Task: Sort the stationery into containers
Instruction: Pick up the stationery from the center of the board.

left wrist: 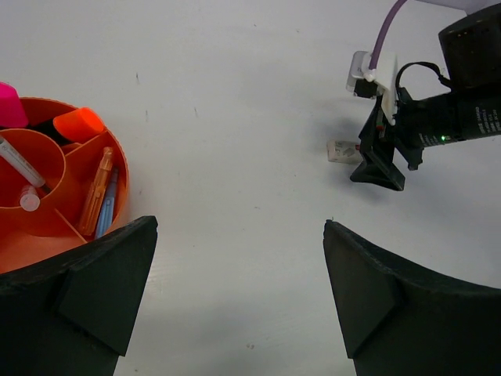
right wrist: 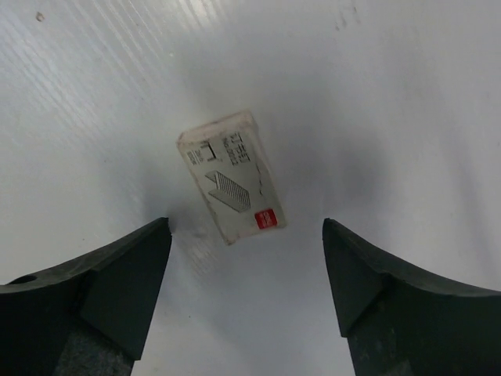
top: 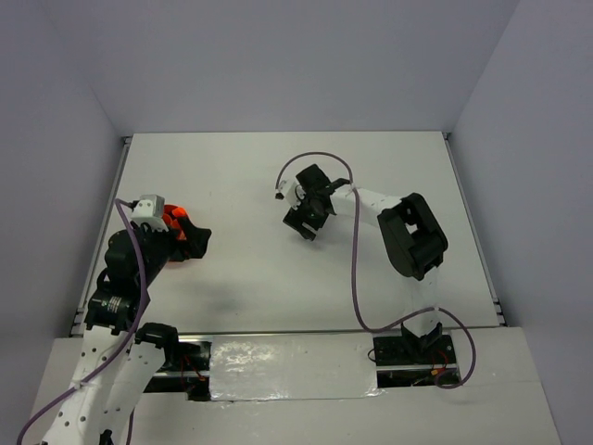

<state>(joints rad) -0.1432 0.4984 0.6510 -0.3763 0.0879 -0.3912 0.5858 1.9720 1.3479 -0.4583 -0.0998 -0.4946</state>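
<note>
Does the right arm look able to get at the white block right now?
Probably yes: the right pincer hangs open right above the white block, which lies alone on the table, nothing between.

Print and a red logo on the white block (right wrist: 229, 176) are illegible.

My fingers (right wrist: 94, 298) are matte black over the white table (right wrist: 391, 94). The white block (right wrist: 229, 175) shows a black striped arrow and a small red square. The orange tub (left wrist: 31, 243) holds a pink cap (left wrist: 9, 106), an orange cap (left wrist: 78, 124) and an orange pen (left wrist: 96, 192).
</note>
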